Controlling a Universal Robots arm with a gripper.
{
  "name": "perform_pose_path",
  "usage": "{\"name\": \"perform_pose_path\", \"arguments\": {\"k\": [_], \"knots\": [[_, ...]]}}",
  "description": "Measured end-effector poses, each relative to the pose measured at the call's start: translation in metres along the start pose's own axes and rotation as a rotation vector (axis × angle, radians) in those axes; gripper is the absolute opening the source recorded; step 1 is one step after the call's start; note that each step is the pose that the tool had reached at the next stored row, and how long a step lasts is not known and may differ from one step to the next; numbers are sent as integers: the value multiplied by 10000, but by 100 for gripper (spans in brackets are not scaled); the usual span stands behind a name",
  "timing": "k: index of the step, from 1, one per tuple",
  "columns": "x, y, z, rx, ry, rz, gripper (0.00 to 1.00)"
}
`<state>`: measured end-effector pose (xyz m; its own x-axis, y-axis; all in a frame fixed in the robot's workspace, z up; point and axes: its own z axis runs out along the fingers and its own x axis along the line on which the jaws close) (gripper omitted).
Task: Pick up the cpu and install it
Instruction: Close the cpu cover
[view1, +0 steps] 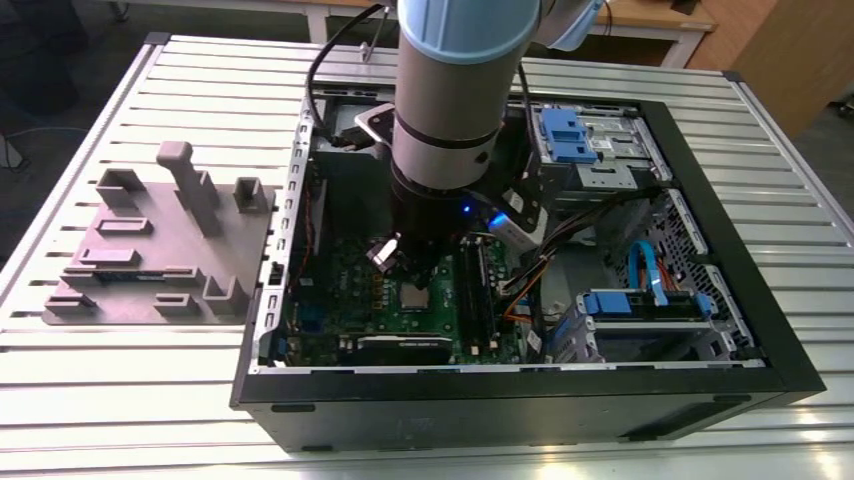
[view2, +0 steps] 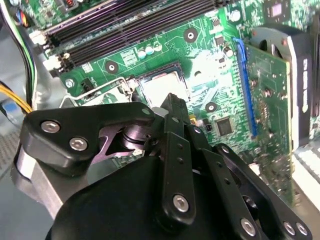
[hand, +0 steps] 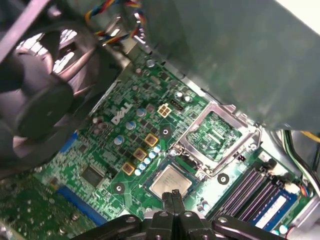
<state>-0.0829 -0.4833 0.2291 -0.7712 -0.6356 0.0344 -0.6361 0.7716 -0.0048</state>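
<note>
Cpu (hand: 171, 181): small square, silver-grey, shiny top, lying flat in socket (view2: 157, 70). Gripper (hand: 173, 197): hovering just above it, fingers pressing together, holding nothing.

Setting: a robotics lab or test workshop, not a home or an office.

Evidence:
- The work table (view1: 120, 400) is built of ribbed aluminium profile.
- On it an open desktop computer case (view1: 534, 410) lies on its side with the green motherboard (view1: 350, 300) exposed.
- Just beside the case, toward the exterior view's left, stands a grey moulded fixture block (view1: 160, 250) with slots and posts.
- An industrial robot arm (view1: 461, 90) reaches down into the case, with its gripper (hand: 172, 197) over the board.
- In the background are a white-framed bench (view1: 654, 30) with a wooden top and wooden panelling (view1: 781, 60).
</note>
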Motion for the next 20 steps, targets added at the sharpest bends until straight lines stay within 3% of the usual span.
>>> {"name": "perform_pose_path", "arguments": {"k": [3,4,7,8,10,20], "knots": [[0,0,0,5,-13,-482,11],[0,0,1,-31,-49,-576,11],[0,0,1,-424,-395,-672,11],[0,0,1,-521,-482,-695,11],[0,0,1,-548,-508,-704,11],[0,0,1,-549,-508,-707,11]]}}
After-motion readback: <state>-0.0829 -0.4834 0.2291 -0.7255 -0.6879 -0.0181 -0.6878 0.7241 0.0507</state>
